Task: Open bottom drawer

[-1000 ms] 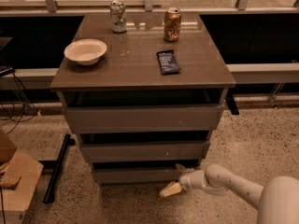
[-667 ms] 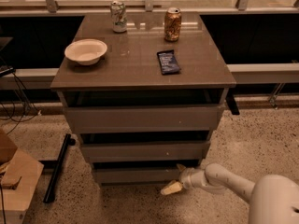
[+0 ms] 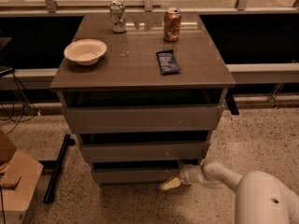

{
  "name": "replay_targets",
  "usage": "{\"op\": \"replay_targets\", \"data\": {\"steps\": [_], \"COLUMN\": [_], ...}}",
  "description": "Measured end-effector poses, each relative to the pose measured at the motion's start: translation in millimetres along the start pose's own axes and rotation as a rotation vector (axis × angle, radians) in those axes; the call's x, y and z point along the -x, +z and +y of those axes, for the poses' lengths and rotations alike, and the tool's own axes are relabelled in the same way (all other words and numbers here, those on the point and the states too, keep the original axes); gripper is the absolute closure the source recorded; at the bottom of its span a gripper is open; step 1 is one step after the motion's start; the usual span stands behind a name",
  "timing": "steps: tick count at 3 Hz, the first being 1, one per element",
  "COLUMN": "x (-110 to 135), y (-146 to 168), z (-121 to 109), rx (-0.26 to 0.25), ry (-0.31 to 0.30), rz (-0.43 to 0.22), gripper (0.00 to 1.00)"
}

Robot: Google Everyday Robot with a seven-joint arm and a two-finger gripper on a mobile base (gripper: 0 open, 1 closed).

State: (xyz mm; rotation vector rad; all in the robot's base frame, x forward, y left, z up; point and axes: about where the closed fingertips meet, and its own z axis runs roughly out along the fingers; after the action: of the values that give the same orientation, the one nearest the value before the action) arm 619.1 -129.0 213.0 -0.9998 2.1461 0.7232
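Currently the bottom drawer (image 3: 133, 175) sits lowest in the cabinet (image 3: 131, 71), seemingly barely ajar. The hand (image 3: 170, 184) is by the cabinet's foot; it is open. Best catch the front's edge firmly, then pull straight outward.

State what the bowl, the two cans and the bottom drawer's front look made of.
The bowl looks like paper or foam: pale, matte, thin rim. The pale can and orange can are probably aluminium: glinting rims, printed sides. The bottom drawer front seems laminated board: flat, matte grey-brown, though uncertain. The gripper sits low by its right end.
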Motion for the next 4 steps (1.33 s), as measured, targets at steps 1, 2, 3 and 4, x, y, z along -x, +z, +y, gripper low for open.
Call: {"op": "replay_targets", "data": {"steps": [1, 2, 3, 4], "x": [-5.9, -9.3, -9.5, -9.5], "y": [7.4, 3.9, 3.5, 3.5], "z": [2.1, -0.2, 0.8, 0.9], "rx": [0.025, 0.020, 0.021, 0.021], "ry": [-0.002, -0.016, -0.017, -0.017], "rz": [0.032, 0.051, 0.053, 0.053], "gripper": [0.18, 0.43, 0.66, 0.55]}}
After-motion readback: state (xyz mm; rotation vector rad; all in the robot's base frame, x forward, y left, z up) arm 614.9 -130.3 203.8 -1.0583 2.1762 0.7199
